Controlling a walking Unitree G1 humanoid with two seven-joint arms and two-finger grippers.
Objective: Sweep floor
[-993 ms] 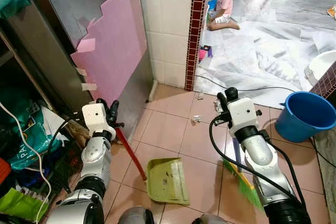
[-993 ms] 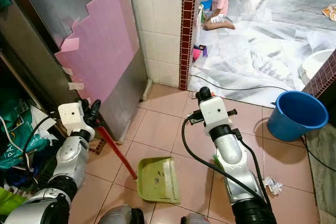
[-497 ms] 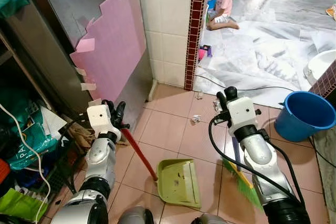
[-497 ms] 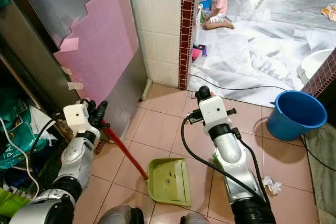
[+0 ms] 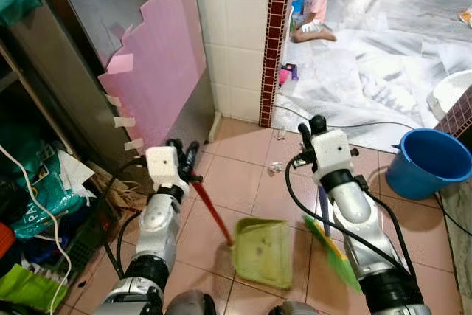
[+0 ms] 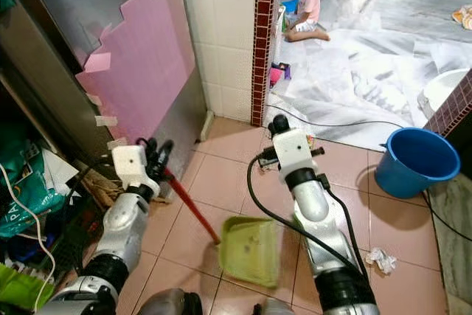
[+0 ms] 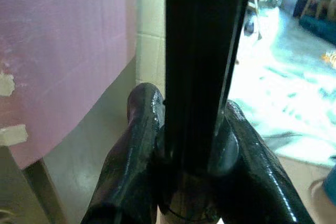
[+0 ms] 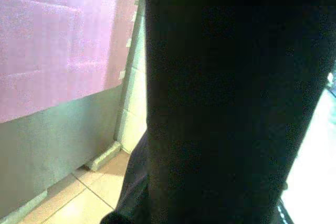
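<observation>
A green dustpan (image 5: pixel 262 252) on a red handle (image 5: pixel 212 212) hovers low over the pink floor tiles, blurred by motion. My left gripper (image 5: pixel 184 161) is shut on the top of that handle, and the left wrist view shows the fingers (image 7: pixel 131 156) clamped around the dark handle (image 7: pixel 199 51). My right gripper (image 5: pixel 310 138) is shut on the blue handle (image 5: pixel 323 210) of a broom whose green bristles (image 5: pixel 332 252) sit just right of the dustpan. A small paper scrap (image 5: pixel 275 167) lies ahead, and a crumpled one (image 6: pixel 382 260) lies at the right.
A blue bucket (image 5: pixel 428 160) stands at the right, with a white basin (image 5: pixel 450 94) behind it. A pink sheet is taped to the metal wall beside a tiled pillar (image 5: pixel 243 35). Bags and clutter (image 5: pixel 37 204) crowd the left. A child (image 5: pixel 313 5) sits on a white marble floor beyond.
My left arm has swung the dustpan rightward, close to the broom. The broom and my right arm have shifted slightly left.
</observation>
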